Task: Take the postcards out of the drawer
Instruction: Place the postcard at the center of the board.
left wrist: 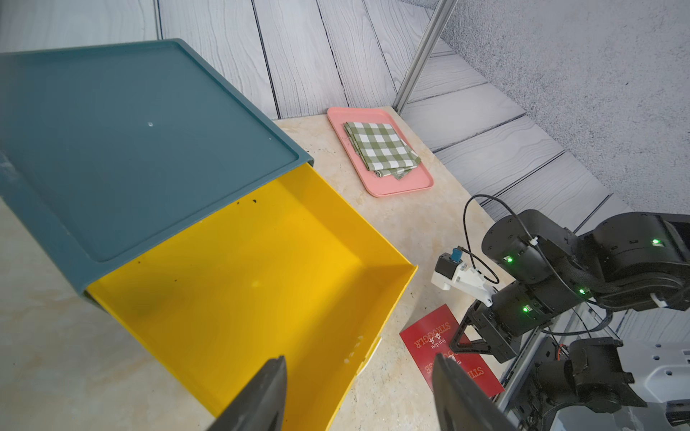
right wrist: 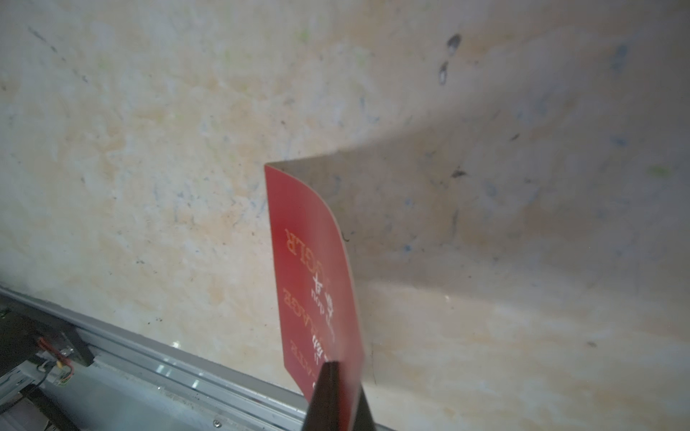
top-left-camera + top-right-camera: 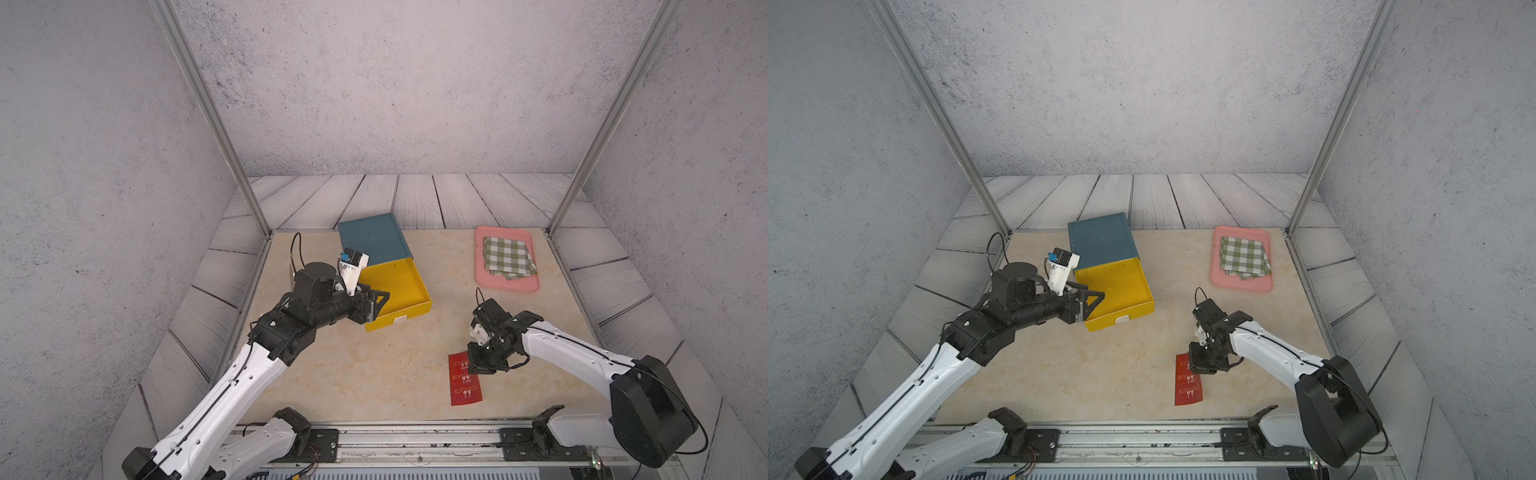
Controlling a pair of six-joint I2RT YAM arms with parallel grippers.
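The yellow drawer (image 3: 401, 286) (image 3: 1121, 286) (image 1: 242, 280) stands pulled out of the teal cabinet (image 3: 372, 237) (image 3: 1100, 239) (image 1: 130, 141), and only bare yellow floor shows inside it. My left gripper (image 3: 376, 301) (image 3: 1094, 301) (image 1: 360, 358) is open and holds nothing; it hovers at the drawer's near-left corner. To the right, near the table's front edge, my right gripper (image 3: 471, 368) (image 3: 1192, 368) (image 2: 336, 367) is shut on one end of the red postcards (image 3: 465, 386) (image 3: 1188, 388) (image 1: 429, 336) (image 2: 313, 268), which slope down to the table. I cannot tell one card from a stack.
A pink tray (image 3: 480, 266) (image 3: 1214, 270) (image 1: 410, 186) at the back right holds a folded green-white checked cloth (image 3: 509, 255) (image 3: 1245, 257) (image 1: 381, 149). Metal frame posts stand at the table's back corners, and a metal rail runs along the front edge.
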